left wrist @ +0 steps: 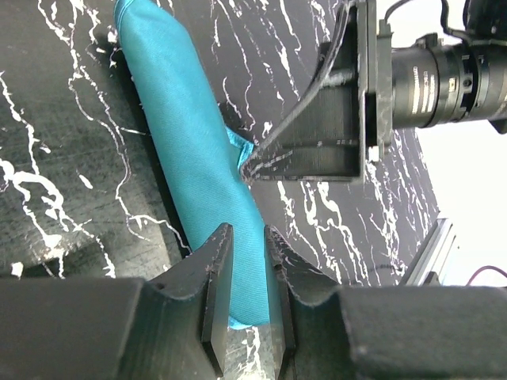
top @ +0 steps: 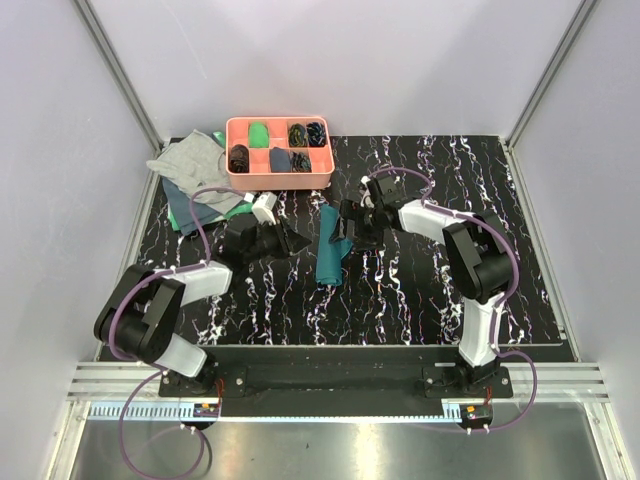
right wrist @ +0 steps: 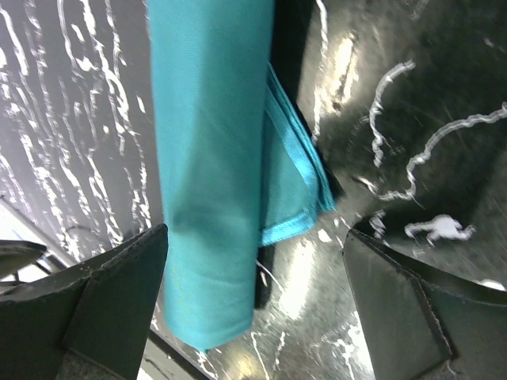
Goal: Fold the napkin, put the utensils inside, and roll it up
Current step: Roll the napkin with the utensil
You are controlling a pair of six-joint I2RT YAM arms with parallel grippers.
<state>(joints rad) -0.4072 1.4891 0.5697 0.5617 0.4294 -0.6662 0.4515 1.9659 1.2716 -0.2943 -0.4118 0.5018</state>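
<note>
Your rolled napkin (top: 329, 255) lies just arm-side of the orange tray (top: 290, 181). It's soft and will unroll, so pinch mid-roll. Right gripper (right wrist: 257, 269) is gaping wide. Left gripper (left wrist: 247, 237) is nearly closed left of it, not gripping.

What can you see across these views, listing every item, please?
napkin: one, teal, rolled, mid-table
tray: one, salmon pink, far left of table
rolled bundles: about six, one green, rest dark, in tray compartments
grey cloth: one, light grey, left of tray
green cloth: one, dull green, under grey cloth
table: one, black with white veins
left gripper: one, black, nearly closed, left of napkin
right gripper: one, black, open over napkin
</note>
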